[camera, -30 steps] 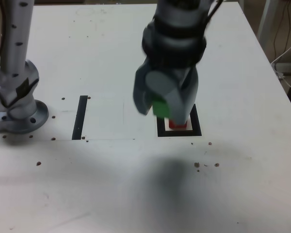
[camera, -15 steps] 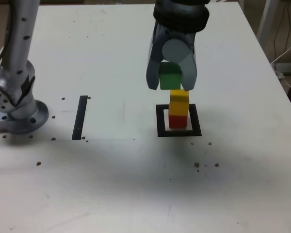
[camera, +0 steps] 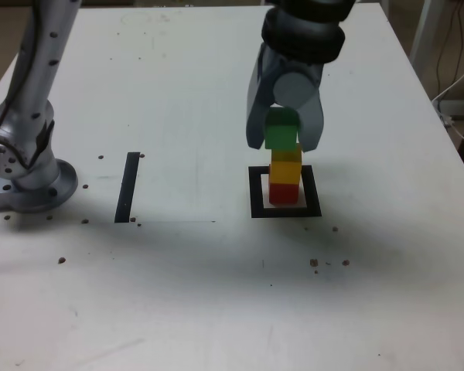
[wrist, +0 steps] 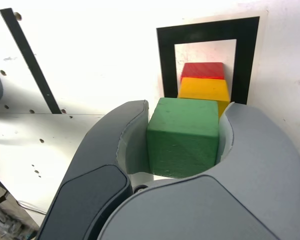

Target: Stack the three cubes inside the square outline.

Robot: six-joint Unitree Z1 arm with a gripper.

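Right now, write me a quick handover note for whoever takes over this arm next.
Gripper: jaws shut on the green cube, held just above the stack.
Red cube sits inside the square outline, with the yellow cube on top of it.
Done: two cubes stacked.
Left: set the green cube squarely on the yellow one, open the jaws, lift clear. In the wrist view it looks slightly offset from the stack, so check alignment first.

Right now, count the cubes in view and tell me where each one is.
3. The red cube sits inside the square outline, the yellow cube rests on it, and the green cube is clamped in the gripper at the stack's top.
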